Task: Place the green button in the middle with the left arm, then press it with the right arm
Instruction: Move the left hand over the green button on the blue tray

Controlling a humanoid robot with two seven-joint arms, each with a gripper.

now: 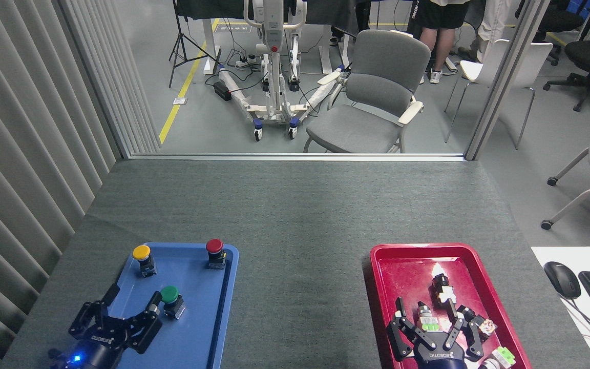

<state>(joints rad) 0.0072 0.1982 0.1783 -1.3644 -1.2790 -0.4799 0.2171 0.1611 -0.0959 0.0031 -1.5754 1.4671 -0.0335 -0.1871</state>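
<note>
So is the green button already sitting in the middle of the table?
No, the green button stands in the blue tray, by the open left gripper.

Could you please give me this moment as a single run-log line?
left tool open, beside green button | button in blue tray, not yet moved | middle bare | right tool open over red tray

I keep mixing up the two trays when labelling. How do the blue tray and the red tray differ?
The blue tray lies on the table's left; the red tray lies on its right. The blue tray holds three capped push-buttons, including the green button; the red tray holds small mixed parts. Both are rectangular, rimmed, and each has an open gripper over its near end.
</note>
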